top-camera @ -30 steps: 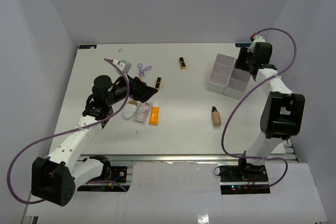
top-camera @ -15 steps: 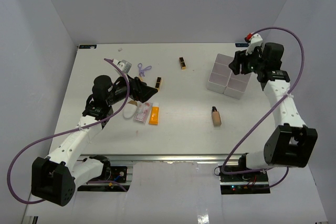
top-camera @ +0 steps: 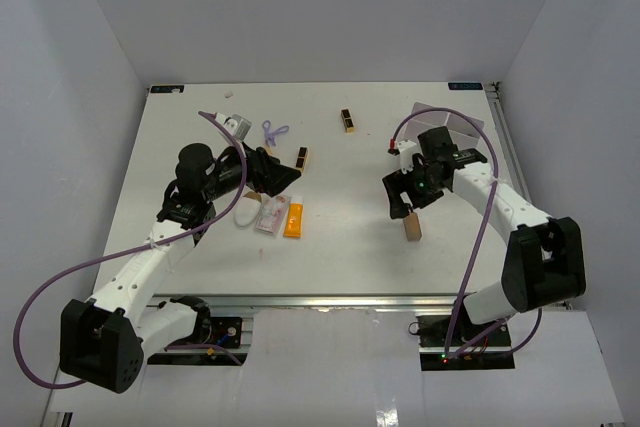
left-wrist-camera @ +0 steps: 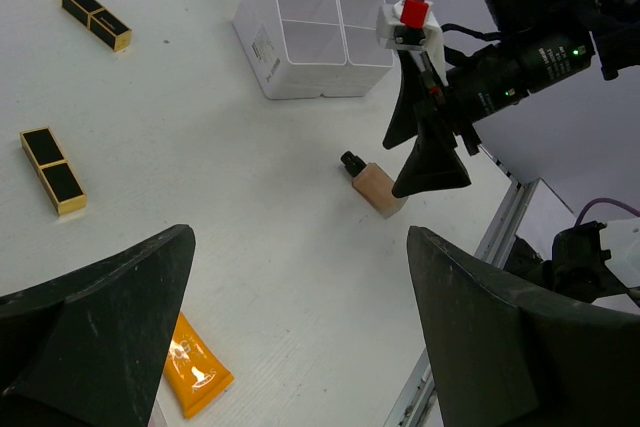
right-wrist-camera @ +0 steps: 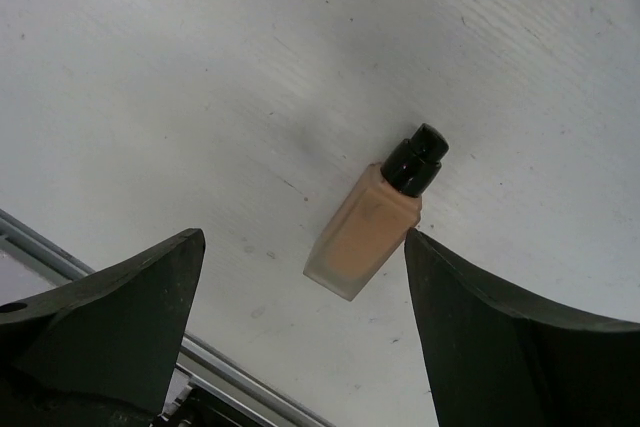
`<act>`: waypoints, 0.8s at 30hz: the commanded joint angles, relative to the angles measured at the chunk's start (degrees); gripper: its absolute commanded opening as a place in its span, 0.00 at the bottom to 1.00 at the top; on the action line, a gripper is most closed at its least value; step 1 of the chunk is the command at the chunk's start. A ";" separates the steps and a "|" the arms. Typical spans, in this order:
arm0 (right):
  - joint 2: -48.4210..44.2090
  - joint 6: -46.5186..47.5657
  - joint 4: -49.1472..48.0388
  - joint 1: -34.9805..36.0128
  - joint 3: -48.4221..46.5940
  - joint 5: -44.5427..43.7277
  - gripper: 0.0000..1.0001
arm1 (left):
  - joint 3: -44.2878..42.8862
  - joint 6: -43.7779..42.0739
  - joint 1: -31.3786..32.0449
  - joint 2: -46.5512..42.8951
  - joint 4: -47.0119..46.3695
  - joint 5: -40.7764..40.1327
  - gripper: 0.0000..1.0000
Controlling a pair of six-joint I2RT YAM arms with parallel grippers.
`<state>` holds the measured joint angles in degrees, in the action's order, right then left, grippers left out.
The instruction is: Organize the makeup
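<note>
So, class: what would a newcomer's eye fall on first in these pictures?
The open right pincer hangs right over a beige dark-capped bottle lying on its side near the table's front edge. Behind it stands the white six-compartment tray; on the left, the open left pincer hovers by a cluster including an orange tube.

White table (top-camera: pixel 340 172), beige bottle (top-camera: pixel 412 228), orange tube (top-camera: pixel 293 219), lipstick tubes (top-camera: pixel 347 120), white tray (left-wrist-camera: pixel 320 80)
</note>
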<state>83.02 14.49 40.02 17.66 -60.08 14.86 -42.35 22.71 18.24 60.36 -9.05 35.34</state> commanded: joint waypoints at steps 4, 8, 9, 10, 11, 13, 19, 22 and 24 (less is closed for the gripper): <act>6.66 -9.36 2.14 1.79 -3.32 -12.12 0.88 | -0.37 -1.09 0.22 0.20 0.08 -0.54 0.98; 7.47 -9.75 2.20 2.12 -2.88 -14.02 0.87 | -0.45 -1.13 0.22 0.11 0.08 -0.54 0.98; 7.63 -9.94 2.12 2.12 -2.72 -14.67 0.87 | -0.47 -1.07 0.22 0.12 0.10 -0.50 0.98; 7.84 -10.08 1.92 2.12 -2.52 -15.55 0.86 | -0.54 -1.01 0.22 0.19 0.16 -0.29 0.98; 8.10 -10.09 1.82 2.20 -2.50 -16.52 0.86 | -0.54 -1.00 0.30 0.28 0.01 -0.19 0.98; 9.00 -10.38 1.72 2.12 -2.70 -16.96 0.86 | -0.51 -1.00 0.22 0.11 0.00 -0.16 0.98; 12.34 -11.15 1.70 2.14 -4.29 -17.37 0.80 | -0.45 -1.00 0.24 -0.06 0.00 -0.19 0.98; 13.26 -11.08 1.57 2.14 -5.02 -17.39 0.75 | -0.45 -1.00 0.24 -0.20 0.00 -0.25 0.98; 13.60 -11.13 1.62 2.12 -5.34 -17.47 0.72 | -0.45 -1.00 0.22 -0.38 0.00 -0.20 0.98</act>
<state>96.11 4.09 41.05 19.59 -62.35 -1.55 -42.35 22.31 18.24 60.71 -9.02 34.96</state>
